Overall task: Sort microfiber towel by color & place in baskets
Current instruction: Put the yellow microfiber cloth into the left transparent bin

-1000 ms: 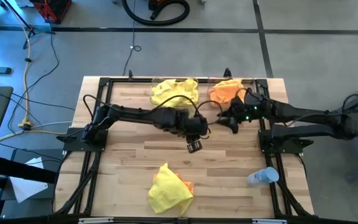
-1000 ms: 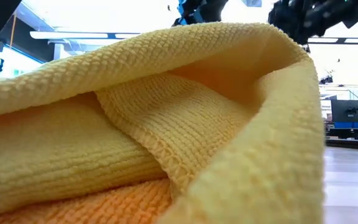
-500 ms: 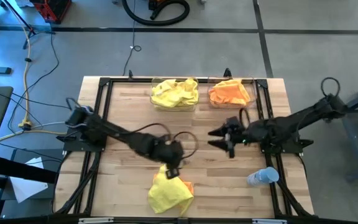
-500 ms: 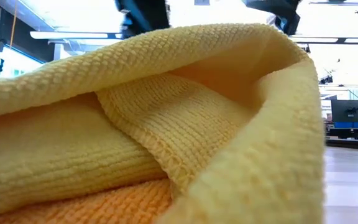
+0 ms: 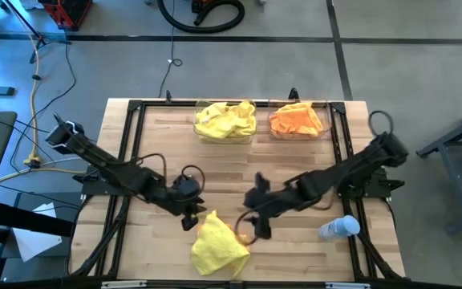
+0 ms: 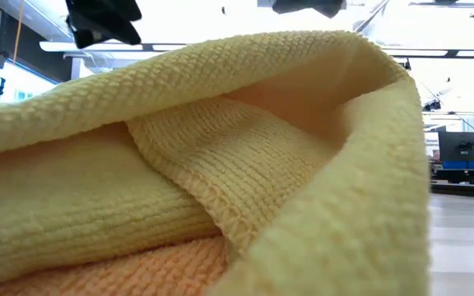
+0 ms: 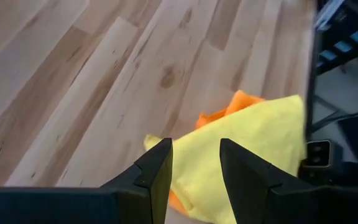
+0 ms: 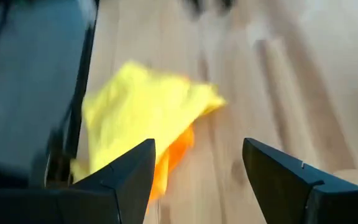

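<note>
Left gripper [image 5: 189, 221], fingers parted and empty, hovers at 10 o'clock of the yellow towel [image 5: 217, 247]; right gripper [image 5: 251, 226], also spread, at 2 o'clock. Both may seize one cloth, or lift the orange towel [image 7: 229, 107] beneath, plain in wrist views. Baskets [image 5: 196, 128] sit at 12 o'clock

Table top [image 5: 295, 257]: pale wood planks, smooth, satin finish. Yellow towel [image 6: 245, 164]: soft cloth with a coarse waffle weave, matt. Orange towel [image 7: 240, 101]: matt cloth. Baskets [image 5: 200, 130]: clear glossy plastic. Left gripper [image 7: 194, 171]: fingers of matt dark plastic
</note>
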{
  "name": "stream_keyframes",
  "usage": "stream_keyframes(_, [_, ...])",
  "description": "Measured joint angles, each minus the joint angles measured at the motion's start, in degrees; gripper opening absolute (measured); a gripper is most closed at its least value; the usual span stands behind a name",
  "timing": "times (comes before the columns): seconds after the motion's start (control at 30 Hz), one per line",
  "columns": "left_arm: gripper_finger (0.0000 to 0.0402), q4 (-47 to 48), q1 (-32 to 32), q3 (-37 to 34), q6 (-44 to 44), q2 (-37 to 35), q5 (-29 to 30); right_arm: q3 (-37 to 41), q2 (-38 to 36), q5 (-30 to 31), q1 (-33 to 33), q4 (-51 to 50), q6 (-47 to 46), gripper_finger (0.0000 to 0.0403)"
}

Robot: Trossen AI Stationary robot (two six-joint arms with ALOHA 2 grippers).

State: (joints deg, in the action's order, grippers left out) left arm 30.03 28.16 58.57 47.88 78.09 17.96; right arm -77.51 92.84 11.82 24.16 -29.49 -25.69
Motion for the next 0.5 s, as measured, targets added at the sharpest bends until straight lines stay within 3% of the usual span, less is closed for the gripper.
stream_keyframes(0.17, [0.0124, -1.24, 2.77, -2.36, 2.15, -2.41, 3.53, -7.83, 9.96, -8.49, 0.52, -6.53, 10.36, 0.0238])
stream_keyframes(0.5, [0.0124, -1.34, 4.65, -2.43, 4.53, -2.36, 3.84, -14.39, 24.87, -14.96, 0.66, -5.46, 19.88, 0.0238])
